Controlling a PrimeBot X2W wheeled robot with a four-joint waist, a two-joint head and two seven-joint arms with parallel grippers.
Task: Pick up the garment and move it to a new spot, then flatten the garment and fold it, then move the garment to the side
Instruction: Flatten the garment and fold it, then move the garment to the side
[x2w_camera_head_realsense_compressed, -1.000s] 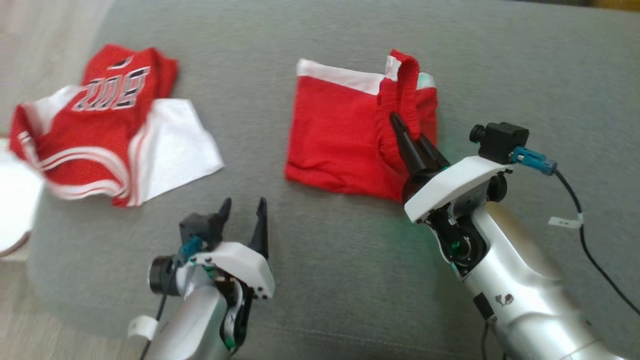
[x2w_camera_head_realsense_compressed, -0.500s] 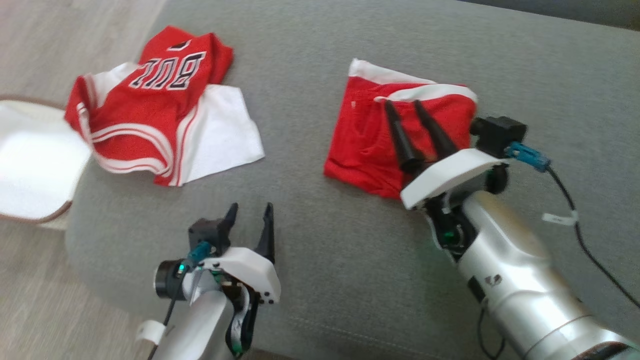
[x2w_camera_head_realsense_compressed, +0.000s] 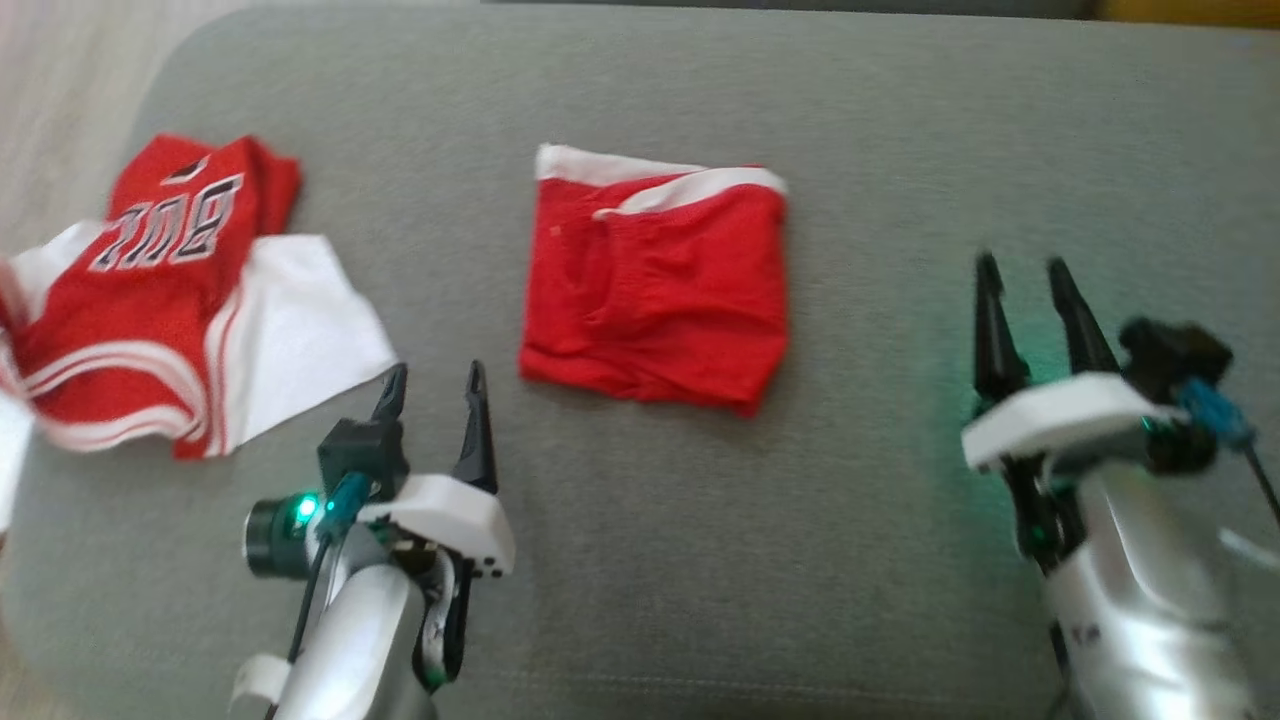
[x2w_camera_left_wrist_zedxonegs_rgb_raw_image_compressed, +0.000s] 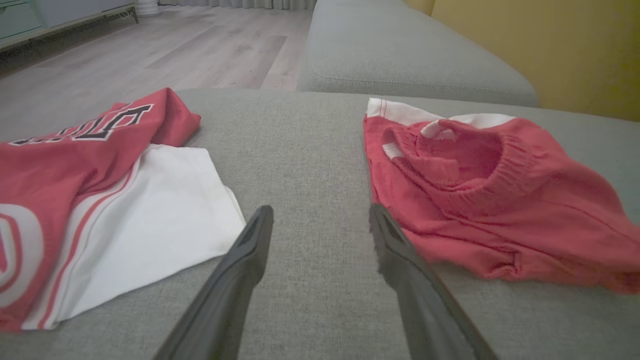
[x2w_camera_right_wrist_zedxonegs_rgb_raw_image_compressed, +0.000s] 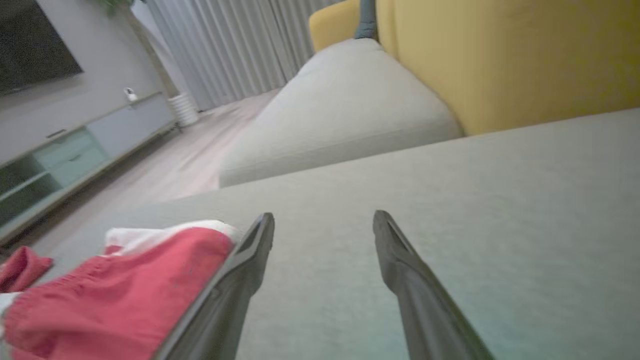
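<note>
A: Which colours has the garment (x2w_camera_head_realsense_compressed: 140, 300) at the left of the frame?
B: Red, with white-and-red striped trim, a white part, and black letters outlined in white.
A: And the smaller cloth (x2w_camera_head_realsense_compressed: 655, 300) in the middle?
B: Plain red, with a white band along its upper edge.
A: The sofa seat (x2w_camera_head_realsense_compressed: 700, 560) under them?
B: Grey, finely woven. The backrest (x2w_camera_right_wrist_zedxonegs_rgb_raw_image_compressed: 500, 60) is mustard yellow, the floor (x2w_camera_left_wrist_zedxonegs_rgb_raw_image_compressed: 150, 45) pale wood with plank lines.

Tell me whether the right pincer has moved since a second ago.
Yes. The right pincer left the red shorts and now stands open to their right, over bare grey cushion.
</note>
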